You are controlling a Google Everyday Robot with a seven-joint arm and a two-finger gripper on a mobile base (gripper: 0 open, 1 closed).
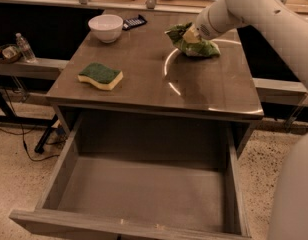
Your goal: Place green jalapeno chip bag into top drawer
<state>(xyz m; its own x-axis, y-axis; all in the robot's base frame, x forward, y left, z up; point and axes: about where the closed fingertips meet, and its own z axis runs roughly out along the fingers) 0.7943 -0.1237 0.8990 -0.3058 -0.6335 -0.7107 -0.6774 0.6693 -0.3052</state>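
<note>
The green jalapeno chip bag lies crumpled on the far right part of the tabletop. My gripper comes in from the upper right on its white arm. It sits on the bag's left top, with its pale fingers closed into the bag. The bag's left end is bunched up around them, and its right end rests on the table. The top drawer stands pulled out wide below the table's front edge, with its flat grey bottom bare.
A green-and-yellow sponge lies on the left of the table. A white bowl and a dark calculator-like thing sit at the back left. A water bottle stands on a side shelf at left. My white body fills the lower right.
</note>
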